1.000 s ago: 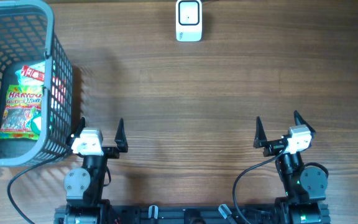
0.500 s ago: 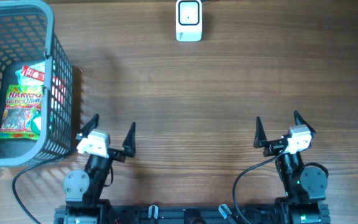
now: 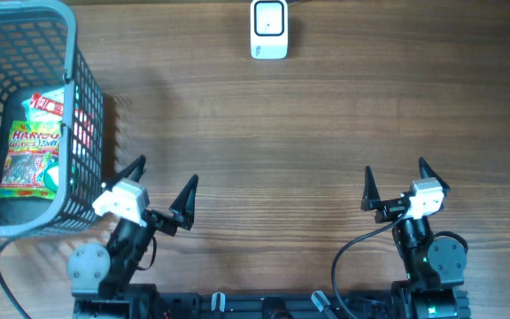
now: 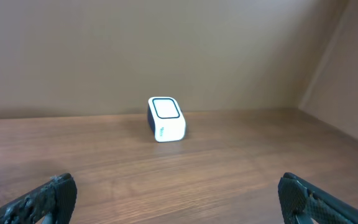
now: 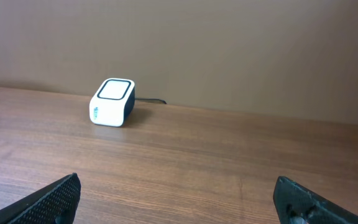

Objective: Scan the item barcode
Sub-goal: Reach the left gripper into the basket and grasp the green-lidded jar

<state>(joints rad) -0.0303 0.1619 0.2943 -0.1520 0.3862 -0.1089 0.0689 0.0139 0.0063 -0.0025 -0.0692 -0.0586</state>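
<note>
The white barcode scanner [image 3: 269, 28] stands at the far edge of the wooden table; it also shows in the left wrist view as the scanner [image 4: 166, 119] and in the right wrist view as the scanner [image 5: 112, 102]. Items lie in the grey basket [image 3: 91, 133] at the left: a Haribo sweets bag [image 3: 32, 159] and a packet [image 3: 47, 105] above it. My left gripper [image 3: 166, 173] [image 4: 179, 193] is open and empty, just right of the basket and angled to the right. My right gripper [image 3: 395, 168] [image 5: 179, 199] is open and empty near the front right.
The basket's mesh wall stands close to my left gripper's outer finger [image 3: 138, 165]. A cable [image 5: 151, 100] runs from the back of the scanner. Bare wooden table [image 3: 273, 133] lies between the grippers and the scanner.
My left arm has swung: its gripper moved right and turned clockwise, away from the basket wall. The right arm has not moved. Both grippers stay open.
</note>
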